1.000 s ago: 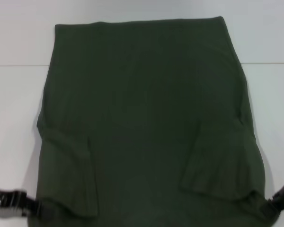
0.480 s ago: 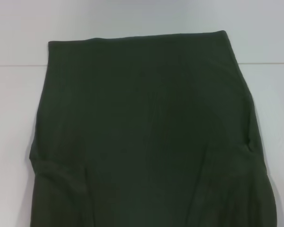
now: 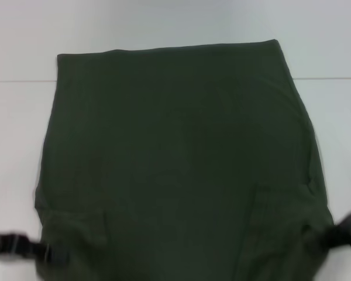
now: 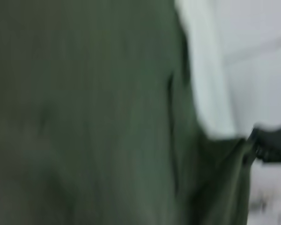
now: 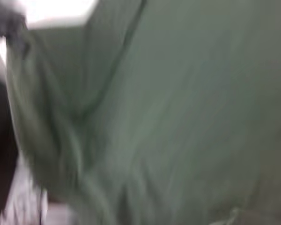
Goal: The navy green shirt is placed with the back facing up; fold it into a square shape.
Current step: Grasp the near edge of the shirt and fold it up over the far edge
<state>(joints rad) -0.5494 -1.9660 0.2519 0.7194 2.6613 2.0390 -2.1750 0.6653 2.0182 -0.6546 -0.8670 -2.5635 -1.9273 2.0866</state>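
Observation:
The navy green shirt lies plain side up across the white table, its far hem straight and its near part running out of the head view. My left gripper holds the shirt's near left edge. My right gripper holds its near right edge. The cloth is drawn taut between them. The left wrist view is filled with the shirt, with the right gripper pinching a corner of it. The right wrist view shows rumpled folds of the shirt close up.
The white table shows bare on both sides of the shirt and beyond its far hem. A thin seam line crosses the table behind the shirt.
The shirt's far hem has slid toward me. The folded-in sleeves seen a second ago still partly show. Both grippers left the head view half a second ago and are back at the near corners.

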